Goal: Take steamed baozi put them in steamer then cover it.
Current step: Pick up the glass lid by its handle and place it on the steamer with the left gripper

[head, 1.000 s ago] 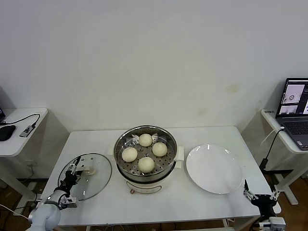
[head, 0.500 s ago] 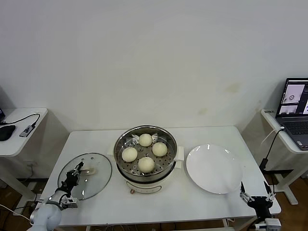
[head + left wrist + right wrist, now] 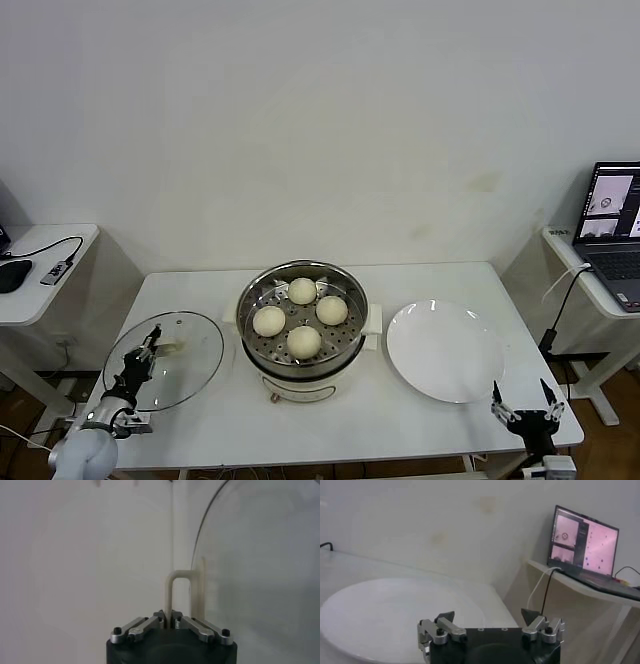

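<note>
On the white table (image 3: pixel 420 415), left gripper (image 3: pixel 148 345) now clamped on the cover (image 3: pixel 165 361) handle and tilting it up, steamer (image 3: pixel 302 325) holding four steamed baozi (image 3: pixel 303 341), right gripper (image 3: pixel 524 410) wide, idle.

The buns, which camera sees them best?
The head view. It shows all four buns sitting on the holed tray inside the steamer. The left wrist view shows only the glass lid and its handle, and the right wrist view shows the white plate. Neither shows any bun.
</note>
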Controlling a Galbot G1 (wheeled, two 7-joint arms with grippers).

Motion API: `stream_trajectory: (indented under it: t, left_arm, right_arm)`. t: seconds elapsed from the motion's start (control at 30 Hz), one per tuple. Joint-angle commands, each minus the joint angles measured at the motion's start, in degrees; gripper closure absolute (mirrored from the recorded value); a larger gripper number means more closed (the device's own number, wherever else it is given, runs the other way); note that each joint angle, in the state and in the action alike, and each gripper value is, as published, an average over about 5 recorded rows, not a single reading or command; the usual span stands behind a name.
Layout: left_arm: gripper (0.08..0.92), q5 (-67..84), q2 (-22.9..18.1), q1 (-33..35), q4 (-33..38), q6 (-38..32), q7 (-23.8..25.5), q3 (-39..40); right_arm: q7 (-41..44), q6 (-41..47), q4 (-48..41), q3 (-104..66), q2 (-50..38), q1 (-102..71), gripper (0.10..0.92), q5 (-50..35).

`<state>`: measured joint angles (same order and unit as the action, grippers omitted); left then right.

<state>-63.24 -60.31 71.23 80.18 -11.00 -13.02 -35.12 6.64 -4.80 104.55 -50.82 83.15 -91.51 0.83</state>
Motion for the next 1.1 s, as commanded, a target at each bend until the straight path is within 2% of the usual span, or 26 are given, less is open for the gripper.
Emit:
stream_trajectory:
  t: [0.03, 0.37, 0.57, 0.7, 0.83, 0.93, 1.1]
  left_arm:
    - [0.853, 4.79, 3.39, 8.38, 15.11, 6.38, 1.19, -4.15]
    - [0.853, 14.26, 9.87, 12.38, 27.41, 14.51, 11.91, -9.35]
    - [0.853, 17.04, 13.3, 10.76, 32.83, 18.82, 15.28, -7.15]
    - [0.853, 16.68, 15.62, 9.11, 36.21, 21.52, 16.65, -1.72]
    - [0.853, 14.48, 16.24, 4.58, 38.04, 24.45, 16.75, 6.51]
    - [0.853, 14.14, 15.38, 0.76, 39.35, 26.99, 16.74, 13.82]
    - [0.853, 11.13, 11.67, -6.5, 39.51, 30.85, 18.03, 23.94]
  right_arm:
    - [0.27, 1.96, 2.5, 1.27, -0.55, -0.97, 0.203, 0.34]
    - [0.68, 1.56, 3.27, 2.25, -0.73, -1.93, 0.203, 1.46]
    - [0.65, 1.41, 3.79, 2.78, -0.2, -2.15, 0.203, 2.27]
    - [0.42, 1.49, 3.9, 3.38, 0.18, -2.25, 0.203, 2.73]
    - [0.28, 1.48, 4.03, 4.14, 0.63, -2.28, 0.203, 3.53]
    - [0.21, 1.37, 4.08, 4.44, 1.07, -2.23, 0.203, 3.96]
    - [-0.07, 0.92, 3.37, 4.86, 1.59, -2.14, 0.203, 5.27]
